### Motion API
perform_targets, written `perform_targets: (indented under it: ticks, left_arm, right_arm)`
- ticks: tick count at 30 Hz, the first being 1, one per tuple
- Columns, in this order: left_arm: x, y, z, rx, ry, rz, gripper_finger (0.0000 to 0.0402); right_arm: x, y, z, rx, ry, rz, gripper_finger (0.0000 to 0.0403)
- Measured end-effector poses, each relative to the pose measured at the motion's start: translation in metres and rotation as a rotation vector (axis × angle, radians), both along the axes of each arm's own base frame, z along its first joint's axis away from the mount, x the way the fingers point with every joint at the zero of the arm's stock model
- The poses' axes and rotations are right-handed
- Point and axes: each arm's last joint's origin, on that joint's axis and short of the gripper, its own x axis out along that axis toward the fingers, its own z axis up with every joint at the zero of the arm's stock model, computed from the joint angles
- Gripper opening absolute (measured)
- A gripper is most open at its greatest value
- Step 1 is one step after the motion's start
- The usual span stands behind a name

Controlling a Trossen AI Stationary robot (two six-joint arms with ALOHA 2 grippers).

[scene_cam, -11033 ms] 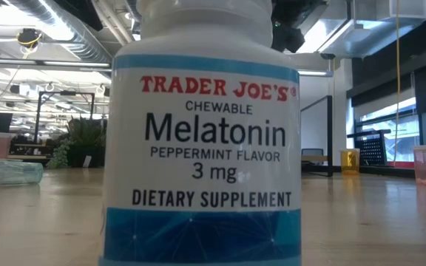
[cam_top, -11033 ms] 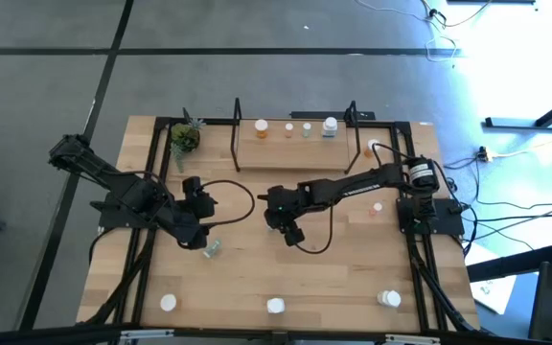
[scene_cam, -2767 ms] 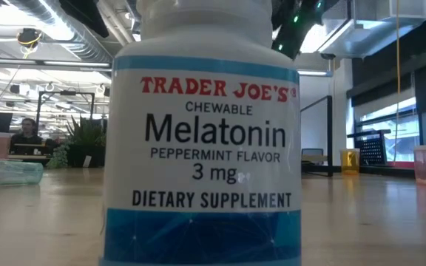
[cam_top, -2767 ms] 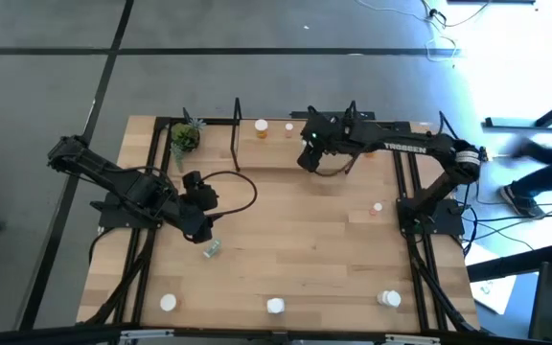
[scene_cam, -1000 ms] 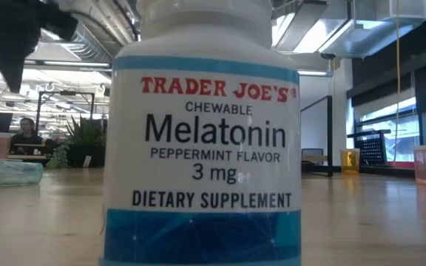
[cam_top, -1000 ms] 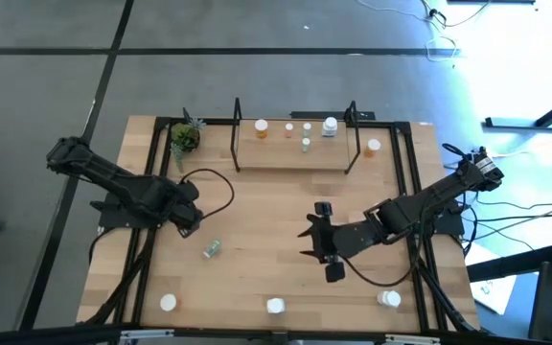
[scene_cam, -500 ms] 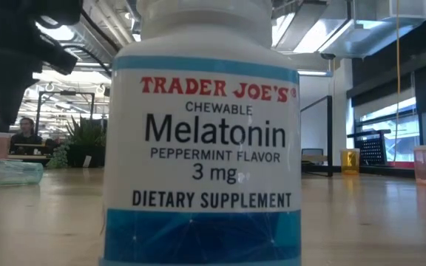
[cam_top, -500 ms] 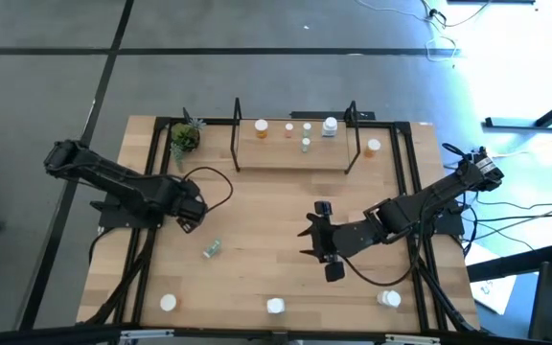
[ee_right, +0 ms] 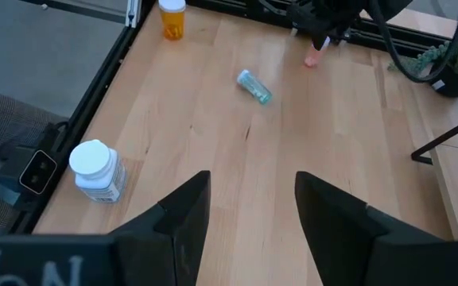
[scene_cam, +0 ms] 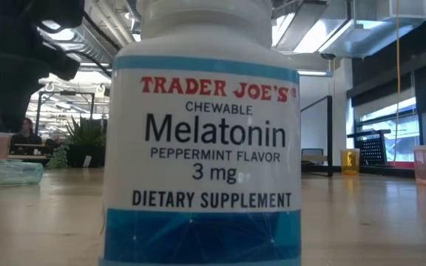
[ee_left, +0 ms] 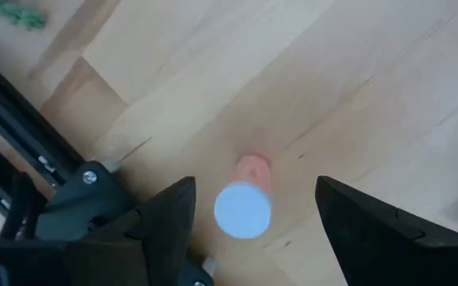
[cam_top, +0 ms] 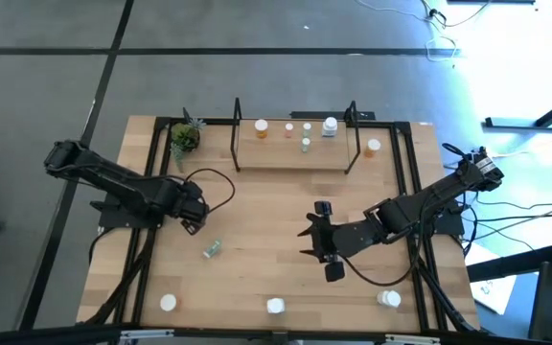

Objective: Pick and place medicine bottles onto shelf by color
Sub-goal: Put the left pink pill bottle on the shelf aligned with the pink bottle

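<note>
A small pink medicine bottle (ee_left: 252, 171) with a white cap (ee_left: 243, 210) stands upright on the table at the left. My left gripper (ee_left: 249, 226) points down over it, open, one finger on each side and clear of it. A pale green bottle (cam_top: 212, 249) lies on its side nearby. The shelf (cam_top: 295, 155) at the far edge carries several small bottles, among them an orange one (cam_top: 289, 127) and a green one (cam_top: 306, 145). My right gripper (ee_right: 249, 214) hangs open over the table's middle (cam_top: 307, 237) with nothing between its fingers.
White bottles stand along the near edge (cam_top: 168, 303) (cam_top: 275, 306) (cam_top: 389, 298); the middle one fills the low view (scene_cam: 202, 133). An orange bottle (cam_top: 374, 147) stands right of the shelf, a potted plant (cam_top: 185, 137) left of it. A black frame rail (ee_left: 22, 135) runs beside the pink bottle.
My left gripper has come down over the pink bottle, staying open. The bottle has not moved.
</note>
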Motion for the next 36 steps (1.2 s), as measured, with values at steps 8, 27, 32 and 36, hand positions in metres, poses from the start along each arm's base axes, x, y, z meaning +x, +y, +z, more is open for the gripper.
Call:
perform_targets:
  ticks: [8, 27, 32, 36]
  left_arm:
    - [-0.0053, 0.0013, -0.01, 0.005, 0.029, 0.022, 0.0254]
    - [-0.0052, 0.0003, -0.0106, -0.029, 0.033, 0.024, 0.0193]
    - [-0.005, -0.0009, -0.0117, -0.061, 0.051, 0.024, 0.0169]
    - [-0.0044, -0.0009, -0.0126, -0.052, 0.056, 0.023, 0.0151]
  right_arm:
    - [0.0003, -0.0007, 0.0, 0.0, 0.0, -0.003, 0.0187]
    - [0.0003, -0.0012, 0.0002, -0.011, -0.006, -0.016, 0.0187]
    - [0.0003, -0.0012, 0.0002, -0.01, -0.005, -0.016, 0.0187]
    - [0.0004, -0.0013, 0.0002, -0.01, -0.005, -0.016, 0.0187]
